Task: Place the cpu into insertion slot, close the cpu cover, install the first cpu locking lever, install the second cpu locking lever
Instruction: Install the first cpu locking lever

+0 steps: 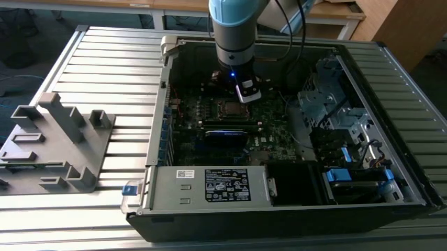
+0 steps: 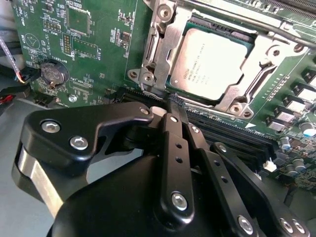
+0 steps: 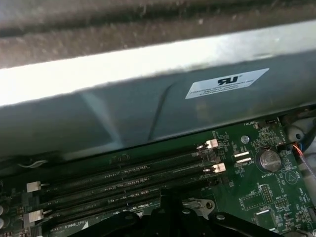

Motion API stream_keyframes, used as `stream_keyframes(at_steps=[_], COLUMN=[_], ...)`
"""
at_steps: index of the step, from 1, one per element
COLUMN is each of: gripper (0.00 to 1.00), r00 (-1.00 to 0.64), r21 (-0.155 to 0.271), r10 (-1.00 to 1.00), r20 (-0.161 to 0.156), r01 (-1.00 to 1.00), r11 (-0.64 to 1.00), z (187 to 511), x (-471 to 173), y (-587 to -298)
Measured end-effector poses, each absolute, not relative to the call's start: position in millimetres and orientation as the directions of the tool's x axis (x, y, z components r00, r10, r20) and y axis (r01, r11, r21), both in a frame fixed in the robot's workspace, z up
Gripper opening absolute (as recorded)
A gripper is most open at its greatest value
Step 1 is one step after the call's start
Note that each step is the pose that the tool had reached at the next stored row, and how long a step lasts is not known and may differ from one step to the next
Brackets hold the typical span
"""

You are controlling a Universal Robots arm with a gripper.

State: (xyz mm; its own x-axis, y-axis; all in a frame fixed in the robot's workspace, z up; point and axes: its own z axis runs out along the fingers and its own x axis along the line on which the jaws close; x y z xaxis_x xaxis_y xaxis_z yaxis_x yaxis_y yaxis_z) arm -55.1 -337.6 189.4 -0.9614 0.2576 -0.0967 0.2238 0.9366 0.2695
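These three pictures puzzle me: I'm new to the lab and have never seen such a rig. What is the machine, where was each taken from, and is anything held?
The exterior view looks from off the arm at an open computer case lying on a slatted metal table. A robot arm reaches down into it. Both wrist views come from cameras riding on the arm. In the second wrist view, the black gripper sits just beside the insertion slot on the green motherboard. The cpu already lies in the slot, with the cpu cover framing it. The fingers look closed together, holding nothing.

Claw point(image 2: 174, 106) hides cpu cover point(image 2: 163, 44) edge.
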Motion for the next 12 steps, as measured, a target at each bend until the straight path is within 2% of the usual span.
stream_keyframes(at_steps=[12], gripper=[0.11], r00=[-0.961], r21=[0.271], r10=[0.258], r20=[-0.097], r01=[0.224], r11=[0.936], z=[194.6], x=[-55.0], y=[-337.1])
